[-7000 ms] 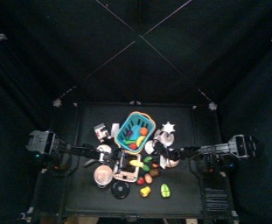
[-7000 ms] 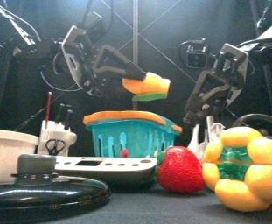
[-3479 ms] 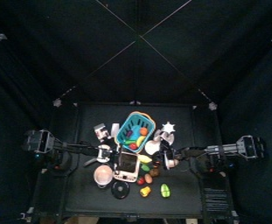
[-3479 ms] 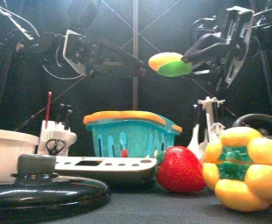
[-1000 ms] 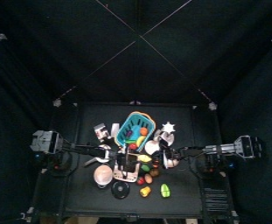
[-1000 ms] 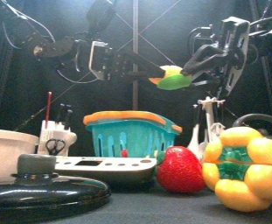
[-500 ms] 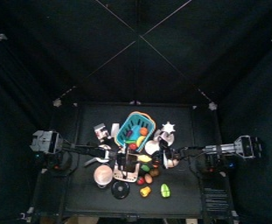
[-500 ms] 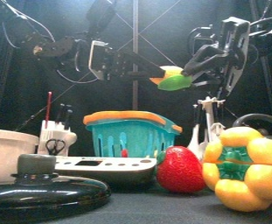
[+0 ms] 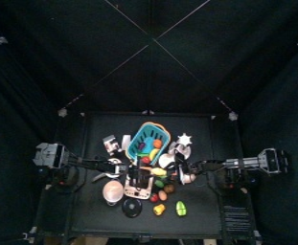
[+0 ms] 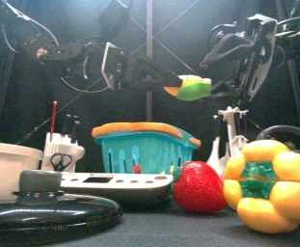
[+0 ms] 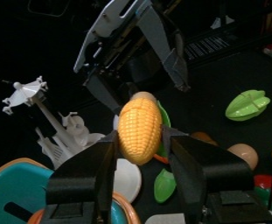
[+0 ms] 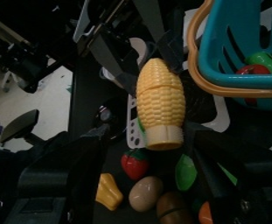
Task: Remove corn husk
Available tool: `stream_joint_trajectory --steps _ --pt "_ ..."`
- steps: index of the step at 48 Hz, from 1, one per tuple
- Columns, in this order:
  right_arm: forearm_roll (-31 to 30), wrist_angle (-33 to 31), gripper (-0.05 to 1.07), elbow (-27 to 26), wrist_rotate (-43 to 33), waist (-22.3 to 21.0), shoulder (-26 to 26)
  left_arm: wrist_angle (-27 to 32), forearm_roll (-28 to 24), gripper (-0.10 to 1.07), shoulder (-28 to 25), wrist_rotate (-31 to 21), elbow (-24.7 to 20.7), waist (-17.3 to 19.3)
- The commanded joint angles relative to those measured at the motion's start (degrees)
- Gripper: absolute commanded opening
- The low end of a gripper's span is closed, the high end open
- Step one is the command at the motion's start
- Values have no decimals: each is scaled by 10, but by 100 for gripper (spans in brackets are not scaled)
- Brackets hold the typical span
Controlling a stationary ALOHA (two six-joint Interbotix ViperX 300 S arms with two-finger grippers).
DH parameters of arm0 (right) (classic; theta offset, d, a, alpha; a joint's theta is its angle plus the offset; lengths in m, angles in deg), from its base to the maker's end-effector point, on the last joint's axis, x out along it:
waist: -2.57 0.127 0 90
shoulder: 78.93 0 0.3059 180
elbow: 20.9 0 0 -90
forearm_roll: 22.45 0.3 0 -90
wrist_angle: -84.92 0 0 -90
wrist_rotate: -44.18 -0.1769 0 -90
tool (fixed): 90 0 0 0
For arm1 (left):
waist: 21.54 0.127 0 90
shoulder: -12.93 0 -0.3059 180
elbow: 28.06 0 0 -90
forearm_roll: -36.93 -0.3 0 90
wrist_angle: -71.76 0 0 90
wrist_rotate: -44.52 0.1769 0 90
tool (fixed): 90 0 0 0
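Observation:
A yellow corn cob with a green husk on its right end hangs in mid-air above the teal basket. My left gripper is shut on the cob. In the left wrist view the cob stands upright between its jaws, with a strip of green down one side. My right gripper is at the husk end. In the right wrist view its jaws stand wide apart and the cob lies ahead of them. In the top view both grippers meet at the cob.
A yellow bell pepper, a strawberry, a black pan lid, a white bowl and a grey scale stand along the table's front. More toy foods lie under the grippers.
The cob has stayed in place in the left gripper. The right gripper's jaws have swung more level and spread at the husk end.

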Motion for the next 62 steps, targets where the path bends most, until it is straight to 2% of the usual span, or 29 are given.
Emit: stream_joint_trajectory --steps 1,10,20,27,38,52,62 --pt "12 9 95 -1 0 -4 12 -17 8 59 11 1 -9 -4" --pt "19 11 95 0 0 -9 15 -47 13 59 20 -2 -4 -5" --pt "47 11 95 5 0 -22 25 -81 67 58 28 -2 11 -16" --pt "100 39 95 5 -1 -25 26 -104 124 58 25 -1 16 -38" --pt "221 110 95 12 2 -26 22 -144 200 58 18 0 11 -61" --pt "234 111 95 2 1 -30 3 -169 252 58 0 1 -14 -64" --pt "240 112 95 -4 2 -43 -4 -171 257 58 -15 3 -32 -65"
